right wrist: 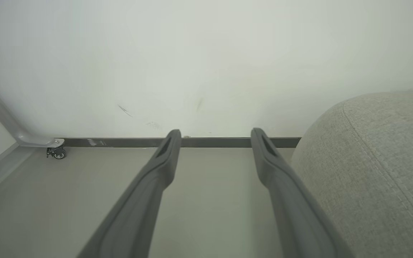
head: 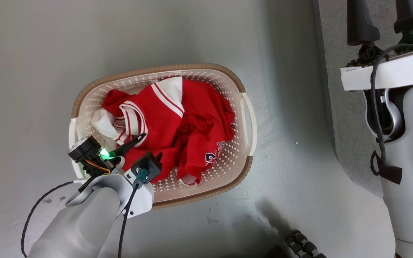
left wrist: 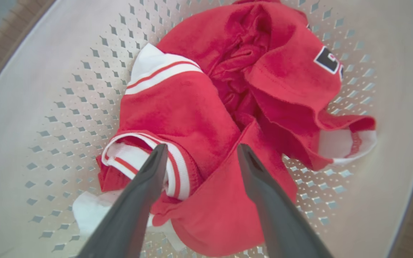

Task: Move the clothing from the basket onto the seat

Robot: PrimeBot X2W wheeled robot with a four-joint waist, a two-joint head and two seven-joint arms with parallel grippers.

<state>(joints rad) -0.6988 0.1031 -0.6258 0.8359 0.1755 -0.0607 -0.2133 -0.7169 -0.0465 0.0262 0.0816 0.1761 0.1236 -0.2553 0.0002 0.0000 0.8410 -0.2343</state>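
**Left end effector poised over red kit in the laundry basket, the seat off to the right**

At left, the left end effector [head: 152, 145] hovers just above the clothing [head: 177, 122], its two dark fingers spread wide and gripping nothing. One tip sits by a white-striped cuff [left wrist: 177, 168], the other over a plain red fold. The clothing lies crumpled inside the basket [head: 206, 68], which stands on the grey floor [head: 31, 53], with the numbered piece toward its right-hand wall. The step in hand looks to be the grab. It should go best with a straight drop so the fingers straddle a thick ridge of cloth rather than a thin edge, then a firm close and a lift high enough to clear the brown rim without dragging the basket. Farther right is the seat [head: 326, 53], with the right end effector [head: 385, 18] beside it, fingers parted and empty.
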